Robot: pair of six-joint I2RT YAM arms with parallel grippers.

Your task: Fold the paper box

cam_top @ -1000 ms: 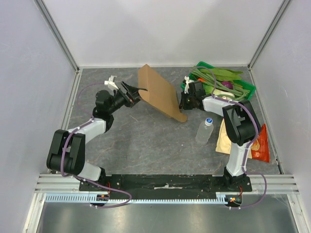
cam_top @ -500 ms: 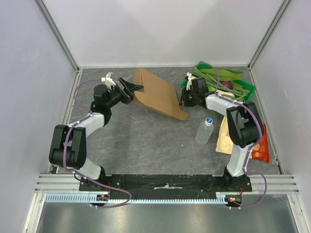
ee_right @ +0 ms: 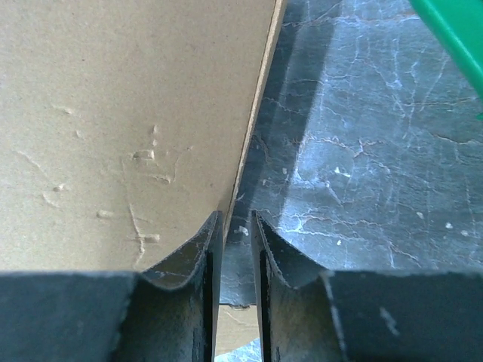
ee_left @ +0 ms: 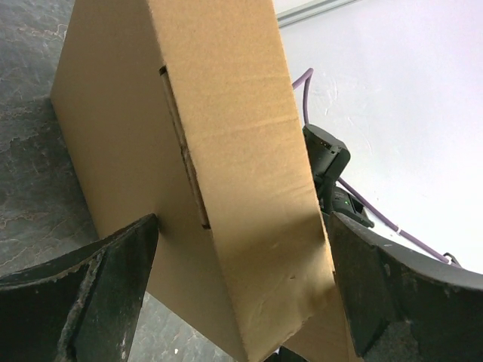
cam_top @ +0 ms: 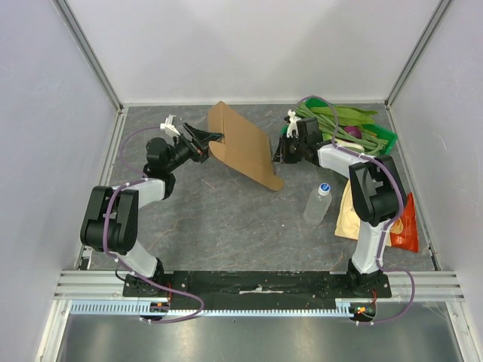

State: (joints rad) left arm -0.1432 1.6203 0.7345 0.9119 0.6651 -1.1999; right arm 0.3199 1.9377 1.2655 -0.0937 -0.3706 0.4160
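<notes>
The box (cam_top: 241,147) stands tilted on edge on the bench (cam_top: 226,219), between the two hands. The left hand (cam_top: 210,139) is fully released. Its fingers (ee_left: 83,302) are spread wide to either side of a folded corner of the box, and the creased ridge points in between them. One finger looks to touch a panel; the other sits just beside the far face. The right hand (ee_right: 235,226) has only a narrow slit between its fingers, right at a panel's free edge. I cannot tell whether that edge is pinched.

The step looks to be squaring a panel along its crease. The right hand should first have a sure hold on that edge, or the box may tip or slide away from it. The left hand should clench only once the ridge sits deep between its fingers, so the pinch sharpens the existing crease rather than making a new one. Corrugated board likely springs back, so press a little past square.
</notes>
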